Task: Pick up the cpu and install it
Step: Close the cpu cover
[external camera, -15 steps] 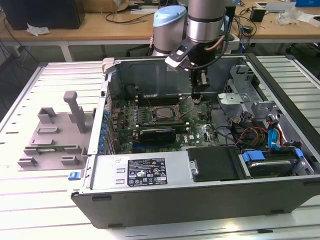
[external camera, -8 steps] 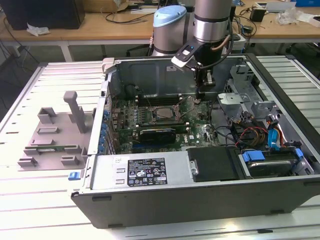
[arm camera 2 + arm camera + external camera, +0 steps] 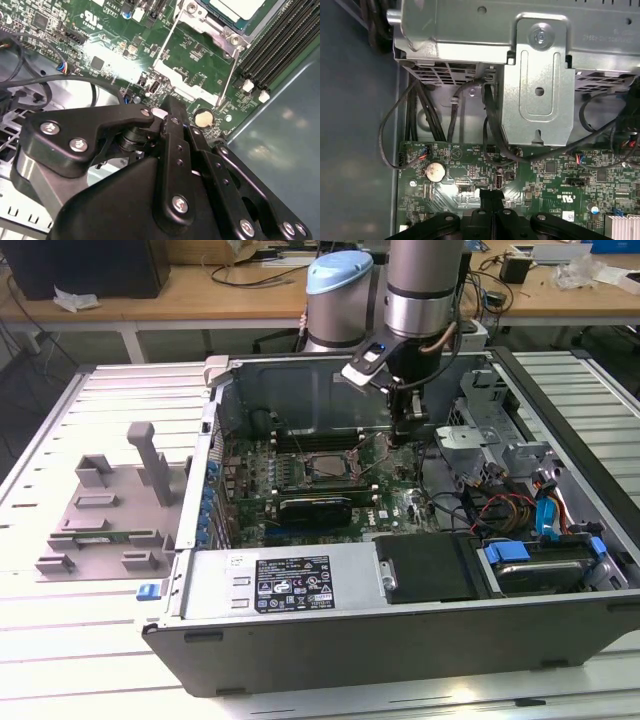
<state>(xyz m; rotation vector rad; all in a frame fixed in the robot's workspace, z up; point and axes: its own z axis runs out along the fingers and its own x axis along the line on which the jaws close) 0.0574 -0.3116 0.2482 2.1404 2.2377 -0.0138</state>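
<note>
Exterior view: you see the open dark grey metal computer case point(image 3: 400, 650) lying on the white slatted table point(image 3: 60, 660), and the arm reaches down into it. The black two-fingered gripper point(image 3: 403, 435) hangs close over the green motherboard point(image 3: 385, 490). The small flat square cpu point(image 3: 322, 466) with a silver-grey top lies in the socket, on the exterior view's left of the gripper and apart from it. The long black rectangular card point(image 3: 315, 508) stands just beside the socket. The grey plastic tray point(image 3: 95, 510) with upright posts rests on the table outside the case, on the exterior view's left. Second wrist view: the cpu point(image 3: 239, 6) sits inside the silver metal socket frame point(image 3: 210, 30), beside the black memory slots point(image 3: 280, 45). The gripper point(image 3: 170, 107) is clenched, its fingers pressed together with nothing seen between them, just beside the round silver coin cell point(image 3: 202, 118). First wrist view: you find the closed gripper point(image 3: 491, 196) above the board's edge, near the coin cell point(image 3: 435, 171). Beyond stand the folded grey sheet-metal drive cage point(image 3: 535, 90) and loose black cables point(image 3: 490, 130).
</note>
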